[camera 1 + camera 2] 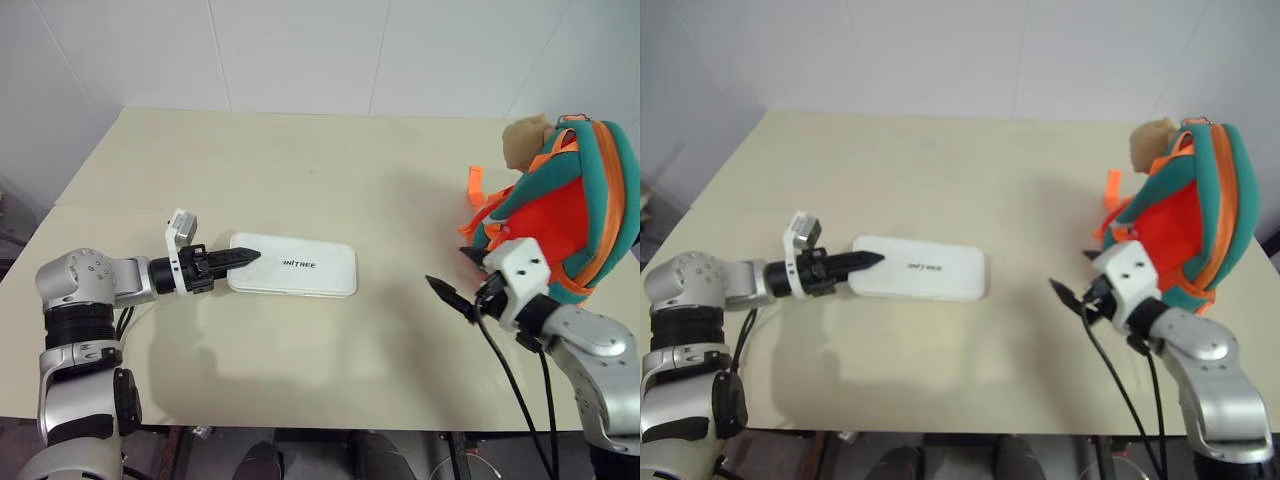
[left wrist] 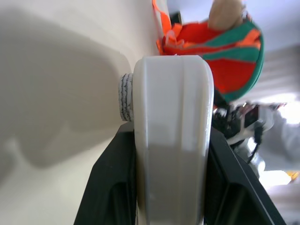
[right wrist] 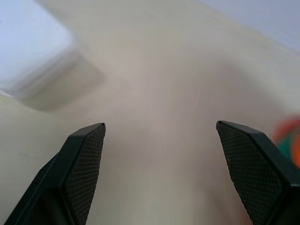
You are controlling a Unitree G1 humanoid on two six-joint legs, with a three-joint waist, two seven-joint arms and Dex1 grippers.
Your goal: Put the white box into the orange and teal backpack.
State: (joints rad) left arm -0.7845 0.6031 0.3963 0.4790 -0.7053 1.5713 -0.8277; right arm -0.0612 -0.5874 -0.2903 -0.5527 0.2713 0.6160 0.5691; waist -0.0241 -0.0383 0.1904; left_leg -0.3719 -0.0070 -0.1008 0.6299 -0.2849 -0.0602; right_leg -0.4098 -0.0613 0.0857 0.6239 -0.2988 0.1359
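So the box [image 1: 293,265] is out in the middle of the desk [image 1: 300,160], and the left gripper [image 1: 243,257] has its jaws clamped on the short end nearest it, one finger either side of the edge, which the left wrist view shows pretty clearly. The box looks to be tipped up off the desk a bit at that end, going by the shadow under it. The backpack [image 1: 565,215] sits well apart at the right side of the desk, slumped, with a plush toy [image 1: 527,140] on top, and I can't tell if it's unzipped. The right gripper [image 1: 462,278] hovers just beside the backpack, jaws wide apart, holding nothing. My worry: gripping a long flat box by one end means it could pivot or slip out mid-carry. And if the backpack is floppy or shut, the box will just shove it around. Nothing else sits between them.
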